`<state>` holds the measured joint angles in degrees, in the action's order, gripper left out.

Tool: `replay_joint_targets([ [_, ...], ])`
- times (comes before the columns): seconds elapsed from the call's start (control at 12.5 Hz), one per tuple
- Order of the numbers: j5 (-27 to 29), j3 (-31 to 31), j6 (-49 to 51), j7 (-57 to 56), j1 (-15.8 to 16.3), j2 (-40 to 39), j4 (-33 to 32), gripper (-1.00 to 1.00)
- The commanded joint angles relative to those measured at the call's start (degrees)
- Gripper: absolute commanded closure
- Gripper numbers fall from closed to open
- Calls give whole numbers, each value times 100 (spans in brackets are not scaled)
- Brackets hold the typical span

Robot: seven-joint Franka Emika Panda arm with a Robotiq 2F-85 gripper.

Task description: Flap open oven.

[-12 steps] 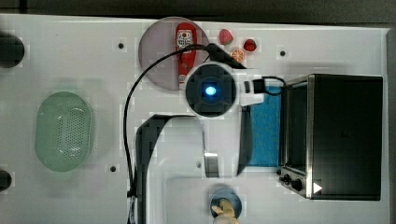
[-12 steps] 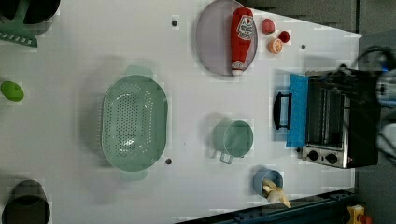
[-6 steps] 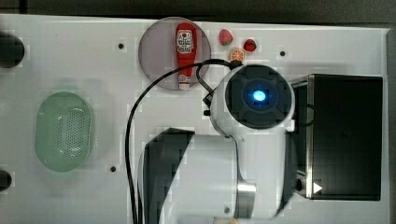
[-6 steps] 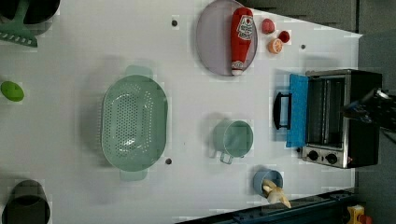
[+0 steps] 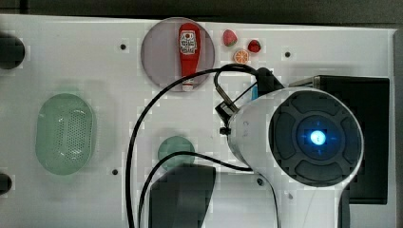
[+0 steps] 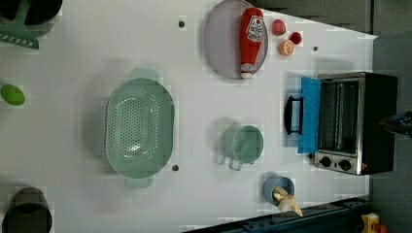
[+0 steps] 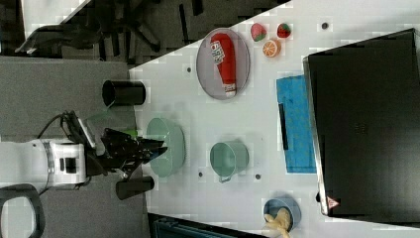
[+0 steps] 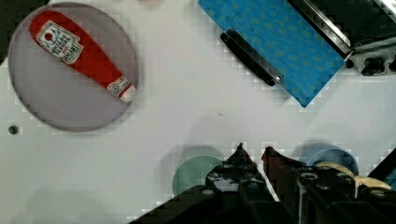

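Lying flat open, the oven [image 6: 352,124] door [image 6: 309,114] at the left view's right table [image 6: 194,121] edge; gripper [image 8: 252,154], risen clear since a second ago, nearly pressed together, empty; task apparently complete.

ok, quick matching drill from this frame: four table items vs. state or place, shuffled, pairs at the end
Things:
1. oven door
2. ketchup bottle
3. colander
4. small blue cup

States or places:
A. lying on the round plate
B. empty, pale green
C. flapped down flat, blue glass up
D. by the oven's knobs, something pale inside

Pairs: 1-C, 2-A, 3-B, 4-D
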<state>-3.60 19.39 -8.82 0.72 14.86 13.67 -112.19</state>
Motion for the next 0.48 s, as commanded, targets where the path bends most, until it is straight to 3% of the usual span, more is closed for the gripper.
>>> replay_joint_targets([
  [0.08, -3, -118, 94, 312, 22, -93, 13, 65],
  [0.48, -3, -118, 95, 312, 23, -115, -7, 65],
])
